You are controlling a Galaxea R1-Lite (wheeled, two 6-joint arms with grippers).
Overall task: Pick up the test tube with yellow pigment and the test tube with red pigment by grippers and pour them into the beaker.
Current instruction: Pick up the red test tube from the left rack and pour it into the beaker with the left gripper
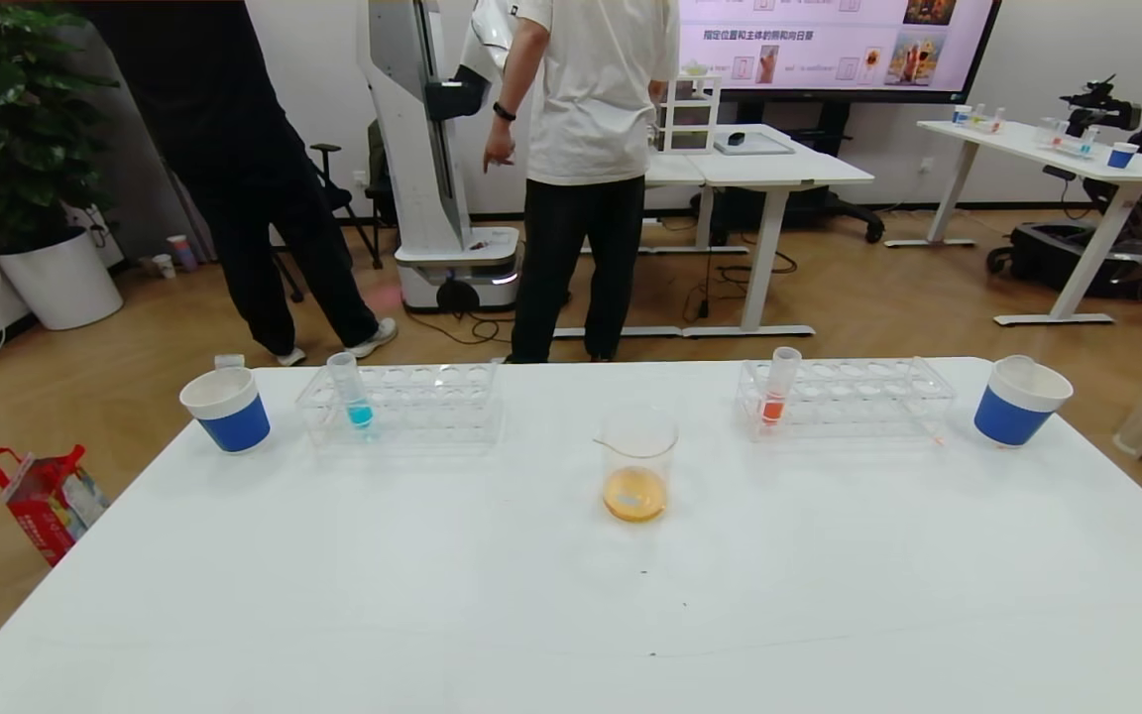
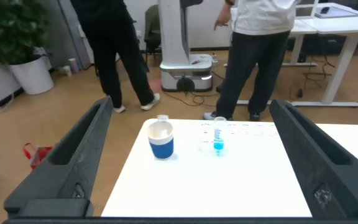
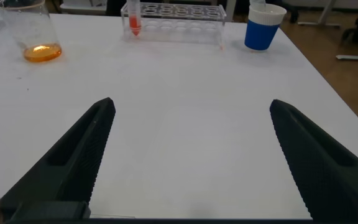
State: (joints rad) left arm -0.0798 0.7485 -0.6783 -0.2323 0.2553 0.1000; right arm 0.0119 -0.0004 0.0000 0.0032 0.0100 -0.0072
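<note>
We see the beaker (image 1: 637, 464) standing upright near the middle of the white table (image 1: 571, 595), with a shallow layer of orange liquid at its bottom. Behind it to the left sits a clear rack (image 1: 402, 402) holding one tube with blue liquid (image 1: 349, 390); behind it to the right a second clear rack (image 1: 844, 395) holds one tube with orange-red liquid (image 1: 778, 387) at its left end. A blue-and-white paper cup (image 1: 227, 409) stands at the far left of the table, with what looks like a tube top just showing behind it, and another such cup (image 1: 1019, 400) stands at the far right. We cannot find the test tube with yellow pigment by its colour in any view.

Neither arm shows in the head view. The left claw (image 2: 191, 162) hangs spread wide and empty, looking toward the left cup and blue tube. The right claw (image 3: 191, 155) is likewise wide apart and holds nothing — the beaker, the right rack and the right cup lie well beyond it. Two people (image 1: 571, 149) stand past the table.
</note>
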